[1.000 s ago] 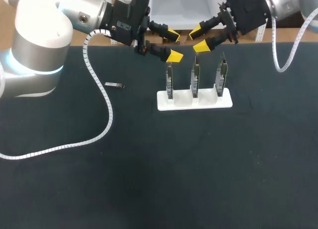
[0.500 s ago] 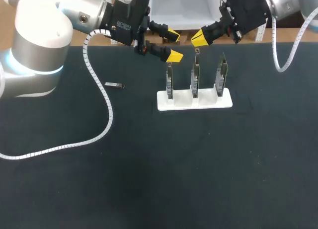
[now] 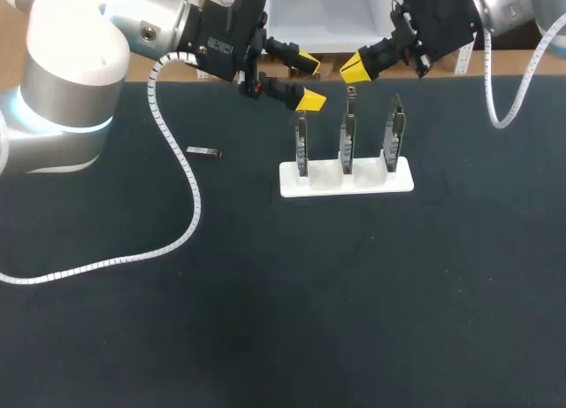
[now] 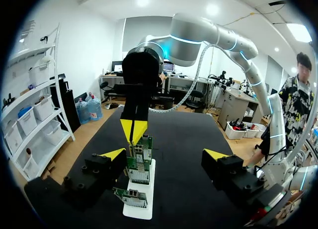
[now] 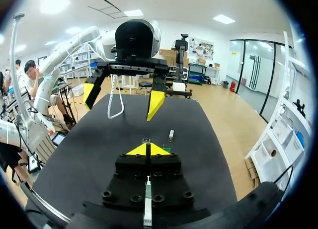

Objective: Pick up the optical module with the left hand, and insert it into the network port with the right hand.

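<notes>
The left hand is held wide open, and nothing is gripped between its tips. It is hung over the far part of the tabletop, just above the left one of three green cards. The right hand is clenched, tip pressed to tip, and nothing can be seen held in it. It is hung above the middle card.

The cards are stood upright in a white holder, and the network ports are carried on them.

The optical module is laid flat on the tabletop, well apart from both hands. It is found to the left of the left hand and a little nearer. The left hand is the closer one. The module's long side is run from left to right, a bit tilted. Which end is its front cannot be told.

A move down and to the left is judged to be needed first.
</notes>
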You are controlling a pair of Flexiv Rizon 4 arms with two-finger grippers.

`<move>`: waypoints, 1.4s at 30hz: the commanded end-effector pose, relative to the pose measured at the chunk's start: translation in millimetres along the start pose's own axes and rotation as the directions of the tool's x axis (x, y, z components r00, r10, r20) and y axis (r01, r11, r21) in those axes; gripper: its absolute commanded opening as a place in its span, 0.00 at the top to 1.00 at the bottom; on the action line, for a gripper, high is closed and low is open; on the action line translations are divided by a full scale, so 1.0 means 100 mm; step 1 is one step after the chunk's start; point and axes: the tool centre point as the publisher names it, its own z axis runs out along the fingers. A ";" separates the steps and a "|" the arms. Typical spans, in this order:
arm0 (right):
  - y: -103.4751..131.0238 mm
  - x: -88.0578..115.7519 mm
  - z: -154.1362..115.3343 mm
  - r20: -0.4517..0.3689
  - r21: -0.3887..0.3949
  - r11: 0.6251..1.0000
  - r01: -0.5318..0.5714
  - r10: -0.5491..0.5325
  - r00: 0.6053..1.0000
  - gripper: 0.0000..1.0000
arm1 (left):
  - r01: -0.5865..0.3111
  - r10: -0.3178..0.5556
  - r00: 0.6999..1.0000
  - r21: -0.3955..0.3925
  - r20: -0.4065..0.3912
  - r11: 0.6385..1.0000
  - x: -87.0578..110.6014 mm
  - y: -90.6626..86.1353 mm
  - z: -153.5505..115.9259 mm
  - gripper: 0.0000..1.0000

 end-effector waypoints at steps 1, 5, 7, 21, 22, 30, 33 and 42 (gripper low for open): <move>0.01 0.00 0.00 -0.001 0.003 1.000 0.001 -0.001 1.000 1.00 | 0.003 -0.003 1.000 -0.003 -0.005 1.000 -0.01 -0.01 0.01 0.00; 0.02 0.00 0.00 0.003 0.001 1.000 0.001 -0.001 1.000 1.00 | 0.003 -0.003 1.000 -0.003 -0.005 1.000 -0.01 -0.01 0.01 0.00; 0.03 -0.02 -0.01 0.006 0.004 1.000 0.005 -0.005 1.000 1.00 | 0.003 -0.003 1.000 -0.003 -0.005 1.000 -0.01 -0.01 0.01 0.00; 0.02 0.17 0.08 -0.069 -0.015 0.999 -0.048 0.047 0.996 1.00 | 0.003 -0.003 1.000 -0.003 -0.005 1.000 -0.01 -0.01 0.01 0.00; 0.02 0.18 0.08 -0.071 -0.016 0.999 -0.050 0.049 0.996 1.00 | 0.003 -0.003 1.000 -0.003 -0.005 1.000 -0.01 -0.01 0.01 0.00; 0.03 0.23 0.11 -0.074 -0.020 0.998 -0.063 0.061 0.995 1.00 | 0.003 -0.003 1.000 -0.003 -0.005 1.000 -0.01 -0.01 0.01 0.00; 0.03 0.26 0.12 -0.075 -0.023 0.998 -0.066 0.064 0.995 1.00 | 0.003 -0.003 1.000 -0.003 -0.005 1.000 -0.01 -0.01 0.01 0.00; 0.05 0.33 0.16 -0.083 -0.025 0.996 -0.081 0.079 0.993 1.00 | 0.003 -0.003 1.000 -0.003 -0.005 1.000 -0.01 -0.01 0.01 0.00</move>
